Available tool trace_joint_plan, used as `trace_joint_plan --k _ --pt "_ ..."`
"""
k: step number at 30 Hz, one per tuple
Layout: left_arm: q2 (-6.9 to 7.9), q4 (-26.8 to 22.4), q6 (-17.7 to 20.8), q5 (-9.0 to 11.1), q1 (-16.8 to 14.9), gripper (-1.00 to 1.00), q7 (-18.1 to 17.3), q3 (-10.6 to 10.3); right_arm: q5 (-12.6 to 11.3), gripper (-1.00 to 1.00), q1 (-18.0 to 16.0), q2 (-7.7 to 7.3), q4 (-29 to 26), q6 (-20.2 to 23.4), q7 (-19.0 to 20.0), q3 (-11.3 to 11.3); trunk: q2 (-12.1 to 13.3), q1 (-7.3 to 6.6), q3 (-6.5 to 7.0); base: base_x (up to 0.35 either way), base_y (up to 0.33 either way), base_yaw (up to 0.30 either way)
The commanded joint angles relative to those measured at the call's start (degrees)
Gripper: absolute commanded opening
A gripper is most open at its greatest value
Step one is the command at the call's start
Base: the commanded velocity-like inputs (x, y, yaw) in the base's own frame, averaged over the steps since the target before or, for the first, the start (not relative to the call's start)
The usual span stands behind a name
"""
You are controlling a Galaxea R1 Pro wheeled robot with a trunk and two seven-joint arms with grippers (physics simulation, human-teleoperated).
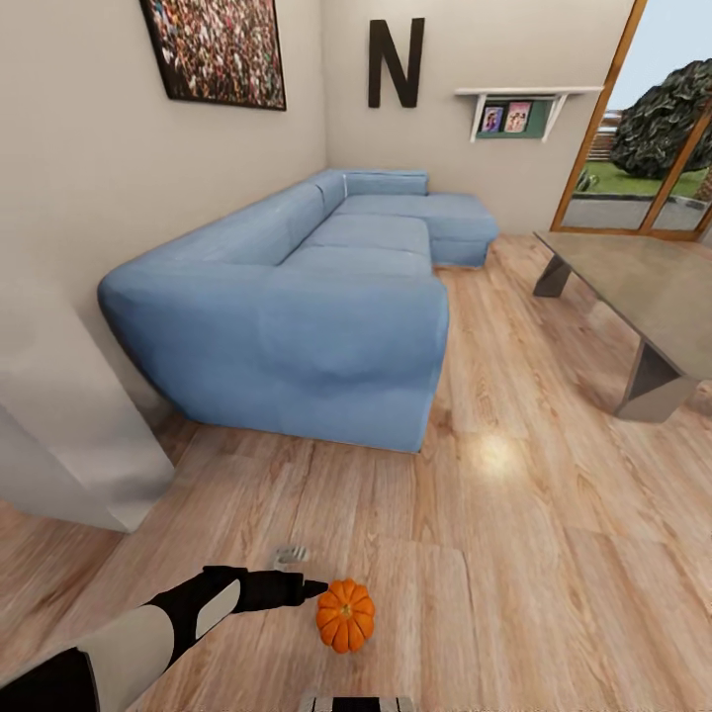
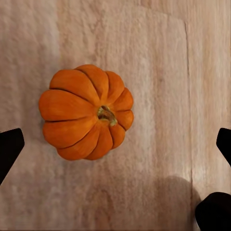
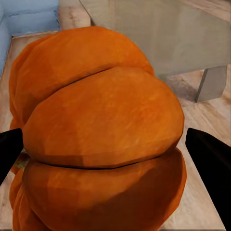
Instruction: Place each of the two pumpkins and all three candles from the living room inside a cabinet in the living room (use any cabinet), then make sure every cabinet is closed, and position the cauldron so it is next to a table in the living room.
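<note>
A small orange pumpkin with a short stem sits on the wooden floor close in front of me. My left gripper hovers just to its left and above it. In the left wrist view the pumpkin lies straight below, between the widely spread black fingertips; the left gripper is open and not touching it. A second pumpkin looms very close in the right wrist view, squeezed between the two fingers of my right gripper. The glass-topped table stands at the right.
A long blue corner sofa runs along the left wall ahead. A pale slab-like object juts in at the left. Glass doors open to a garden at the far right. Bare wooden floor lies between sofa and table.
</note>
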Motion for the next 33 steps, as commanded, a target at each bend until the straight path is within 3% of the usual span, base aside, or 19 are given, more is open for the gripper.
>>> trace_joint_plan --k 1,5,6,8,10,13,27,33 --pt "0.00 0.0 0.0 0.0 0.0 1.00 0.0 0.0 0.0 -1.00 0.0 0.00 0.0 0.0 0.0 0.0 0.0 0.02 -0.23 0.000 0.000 0.000" --pt "0.46 -0.1 -0.1 0.1 0.0 1.00 -2.0 0.1 0.0 -1.00 0.0 0.00 0.0 0.0 0.0 0.0 -0.1 0.12 -1.11 0.000 0.000 0.000" --pt "1.27 -0.1 -0.1 0.1 0.0 1.00 -5.8 0.2 0.0 -1.00 0.0 0.00 0.0 0.0 0.0 0.0 -0.1 0.15 -1.34 0.000 0.000 0.000" --pt "2.14 -0.1 -0.1 0.1 -0.1 1.00 -9.8 0.2 0.0 -1.00 0.0 0.00 0.0 0.0 0.0 0.0 -0.1 0.20 -1.78 0.000 0.000 0.000" --pt "4.15 -0.1 0.0 0.1 -0.1 1.00 -20.4 0.4 0.0 -1.00 0.0 0.00 0.0 0.0 0.0 0.0 -0.1 0.25 -2.22 0.000 0.000 0.000" --pt "5.24 -0.1 -0.1 -0.1 -0.1 1.00 -25.5 0.4 0.0 -1.00 0.0 0.00 0.0 -0.1 -0.1 -0.1 -0.2 0.33 -2.89 0.000 0.000 0.000" --pt "7.63 -0.2 -0.4 0.0 -0.2 1.00 -29.0 0.8 0.0 -1.00 0.0 0.23 0.0 -0.1 0.0 0.0 -0.4 0.69 -5.99 0.000 0.000 0.000" --pt "9.07 -0.3 -0.4 -0.1 -0.2 1.00 -31.4 3.1 0.0 -1.00 0.0 0.82 0.0 -0.1 -0.1 0.0 -0.4 0.85 -7.32 0.000 0.000 0.000"
